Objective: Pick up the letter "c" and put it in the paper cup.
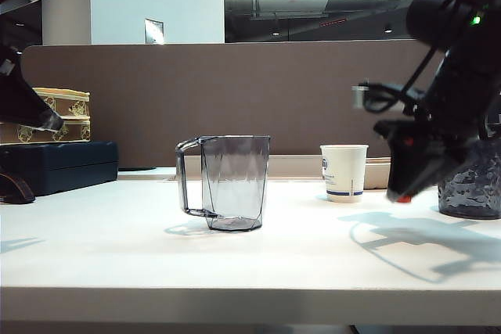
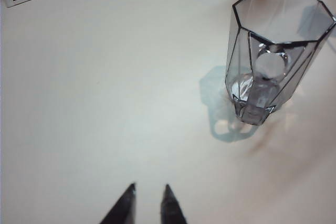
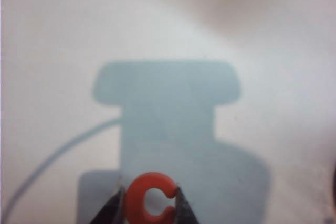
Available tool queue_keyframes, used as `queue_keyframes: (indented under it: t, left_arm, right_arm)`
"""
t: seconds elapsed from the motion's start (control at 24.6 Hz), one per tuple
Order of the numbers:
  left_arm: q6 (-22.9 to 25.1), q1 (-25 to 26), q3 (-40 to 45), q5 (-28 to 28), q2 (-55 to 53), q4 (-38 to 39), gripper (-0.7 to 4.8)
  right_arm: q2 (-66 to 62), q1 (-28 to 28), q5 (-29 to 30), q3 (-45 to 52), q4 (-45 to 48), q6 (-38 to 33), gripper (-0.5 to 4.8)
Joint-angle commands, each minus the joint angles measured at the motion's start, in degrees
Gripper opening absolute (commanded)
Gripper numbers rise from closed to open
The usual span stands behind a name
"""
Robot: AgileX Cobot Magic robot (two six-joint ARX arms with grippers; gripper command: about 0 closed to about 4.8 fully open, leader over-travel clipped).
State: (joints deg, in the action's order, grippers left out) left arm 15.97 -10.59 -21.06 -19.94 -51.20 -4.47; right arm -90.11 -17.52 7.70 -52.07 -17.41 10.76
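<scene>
Right pincer (image 3: pixel 149 203) gripping letter "c" (image 3: pixel 149 203) above table beside paper cup (image 1: pixel 344 172), left pincer (image 2: pixel 148 203) empty, parted

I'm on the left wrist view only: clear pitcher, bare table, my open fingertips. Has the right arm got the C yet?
Observer: Yes. The right wrist view shows the letter "c" pinched between the right gripper fingertips.
Operator: Is it lifted off the table?
Observer: It is. In the exterior view the right gripper hangs above the table, its shadow below it.
Operator: Where's that against the paper cup?
Observer: It is to the right of the paper cup, not over the cup's mouth yet.
Operator: And my left gripper?
Observer: The left gripper is open, holding nothing, short of the pitcher.
</scene>
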Motion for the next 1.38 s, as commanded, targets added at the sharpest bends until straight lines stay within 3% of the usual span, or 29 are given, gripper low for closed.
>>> queue_keyframes:
  t: [0.04,0.61,1.14,1.38]
  left_arm:
    - [-0.09,-0.02,-0.07,-0.22,0.11,-0.39,0.61]
    - [-0.07,-0.02,-0.07,-0.22,0.11,-1.42,0.61]
    - [0.11,-0.02,-0.07,-0.22,0.11,-2.01,0.61]
    - [0.11,-0.02,-0.07,-0.22,0.11,-2.49,0.61]
  right_arm:
    - [1.77,-0.04,0.28,-0.26,0.81,-0.31,0.89]
    - [2.8,-0.02,-0.83,-15.19,-1.51,-1.75,0.89]
    - [-11.37,0.04,-4.48,-29.31,-1.03,0.11,0.95]
    - [-13.81,1.03,-5.22,-30.29,0.7,0.2,0.95]
